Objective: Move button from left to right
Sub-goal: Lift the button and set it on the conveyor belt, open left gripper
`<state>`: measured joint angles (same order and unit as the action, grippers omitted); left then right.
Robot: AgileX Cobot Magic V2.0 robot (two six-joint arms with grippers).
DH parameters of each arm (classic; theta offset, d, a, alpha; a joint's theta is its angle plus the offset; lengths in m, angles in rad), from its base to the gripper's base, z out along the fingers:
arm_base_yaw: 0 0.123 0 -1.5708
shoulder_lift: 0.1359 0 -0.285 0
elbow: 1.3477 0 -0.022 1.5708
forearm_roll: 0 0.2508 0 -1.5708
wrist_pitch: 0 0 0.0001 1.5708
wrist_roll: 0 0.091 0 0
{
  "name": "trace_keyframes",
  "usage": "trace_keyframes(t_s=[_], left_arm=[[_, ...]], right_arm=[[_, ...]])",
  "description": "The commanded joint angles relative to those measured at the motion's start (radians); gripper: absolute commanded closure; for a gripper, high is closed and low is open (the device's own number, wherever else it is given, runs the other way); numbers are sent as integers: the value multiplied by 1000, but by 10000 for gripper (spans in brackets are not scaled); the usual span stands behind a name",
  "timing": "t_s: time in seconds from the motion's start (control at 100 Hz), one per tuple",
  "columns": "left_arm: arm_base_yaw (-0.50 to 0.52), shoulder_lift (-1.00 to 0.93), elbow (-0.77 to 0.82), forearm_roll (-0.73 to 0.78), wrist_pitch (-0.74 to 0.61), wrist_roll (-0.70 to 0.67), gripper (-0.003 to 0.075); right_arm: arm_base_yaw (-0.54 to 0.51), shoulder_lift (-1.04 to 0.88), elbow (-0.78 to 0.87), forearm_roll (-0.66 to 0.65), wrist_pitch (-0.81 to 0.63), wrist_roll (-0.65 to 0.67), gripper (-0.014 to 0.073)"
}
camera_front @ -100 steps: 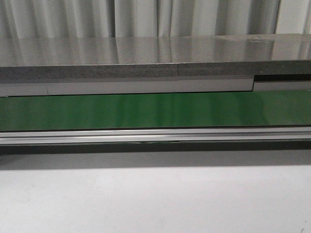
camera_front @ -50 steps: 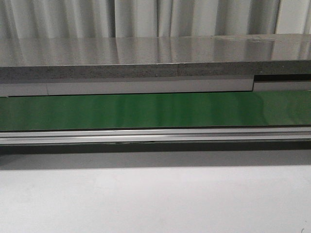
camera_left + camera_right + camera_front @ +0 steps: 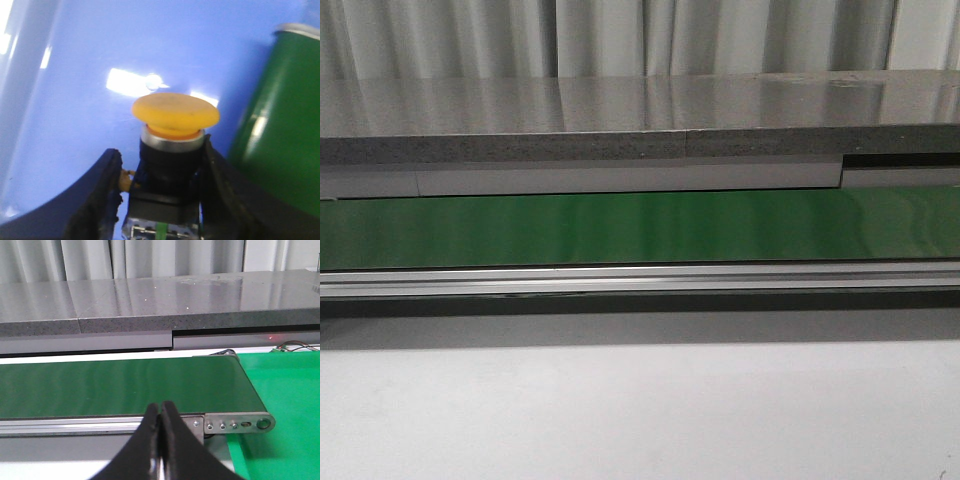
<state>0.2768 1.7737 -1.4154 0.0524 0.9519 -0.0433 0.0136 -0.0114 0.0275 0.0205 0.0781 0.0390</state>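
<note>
While the small push-button with its round yellow-orange head and dark boxy body (image 3: 172,150) stands upright low in the centre of the left wrist frame, the left gripper (image 3: 160,200) has its two dark fingers (image 3: 100,200) closed against the body's sides, head clear above them and the stem's long axis running up between the tips. Beyond it lie a blue surface (image 3: 75,100) and, at the frame's right, a green belt end (image 3: 280,125). Low in the centre of its own frame, the right gripper (image 3: 160,440) is pressed together on nothing before the long green conveyor belt (image 3: 120,387), so by my judgement the left arm must carry the button rightward.
</note>
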Motion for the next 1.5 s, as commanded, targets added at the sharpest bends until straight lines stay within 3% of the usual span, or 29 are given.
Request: trace_keyframes(t_s=[0.0, 0.25, 0.48, 0.57, 0.7, 0.8, 1.03, 1.33, 1.49], left_arm=[[-49, -62, -29, -67, 3, 43, 608], [-157, -43, -29, -66, 15, 59, 603], [-169, 9, -29, -72, 53, 61, 568], [-169, 16, -29, -74, 63, 61, 461], [-169, 16, -29, -74, 65, 68, 144], [-169, 16, -29, -79, 69, 68, 3], [-169, -39, -29, -115, 78, 90, 80], [-169, -246, -29, -211, 72, 173, 80], [-178, -382, 3, -274, 6, 222, 80]], right_arm=[[-1, -19, -14, -9, -90, -5, 662], [-1, -19, -14, -9, -90, -5, 662], [-1, -19, -14, -9, -90, -5, 662], [-1, -19, -14, -9, -90, -5, 662], [-1, -19, -14, -9, -90, -5, 662], [-1, -19, -14, -9, -90, -5, 662], [-1, -19, -14, -9, -90, -5, 662], [-1, -19, -14, -9, -90, -5, 662], [-1, -19, -14, -9, -90, -5, 662]])
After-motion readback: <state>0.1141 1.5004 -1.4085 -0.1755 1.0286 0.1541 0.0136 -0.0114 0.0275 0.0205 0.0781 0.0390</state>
